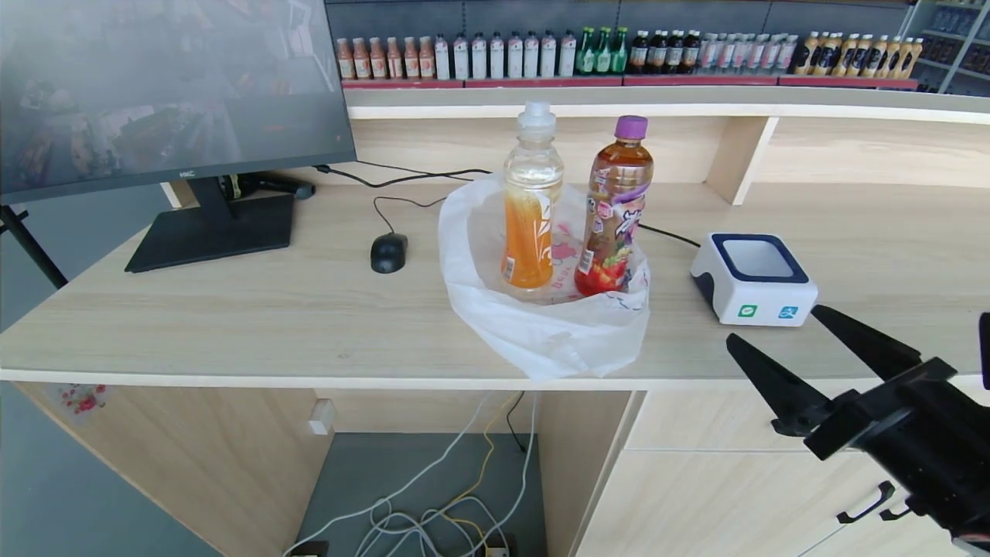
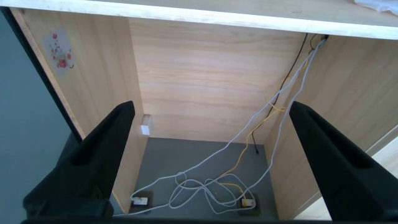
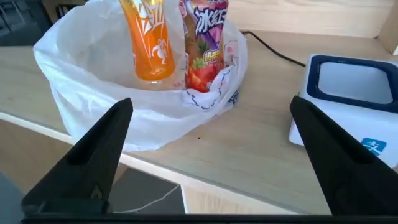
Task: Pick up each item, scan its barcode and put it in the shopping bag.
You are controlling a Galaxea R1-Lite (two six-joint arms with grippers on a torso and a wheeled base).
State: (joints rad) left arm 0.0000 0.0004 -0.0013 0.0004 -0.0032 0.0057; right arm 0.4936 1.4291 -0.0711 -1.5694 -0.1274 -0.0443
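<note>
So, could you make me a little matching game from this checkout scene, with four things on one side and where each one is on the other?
Things:
1. mouse
2. scanner
3. purple-capped bottle
4. right gripper

Places:
A. standing in the white bag
B. on the counter, between the monitor and the white bag
C. hanging open near the counter's front edge
D. on the counter, to the robot's right of the white bag

Pairs: 1-B, 2-D, 3-A, 4-C.
</note>
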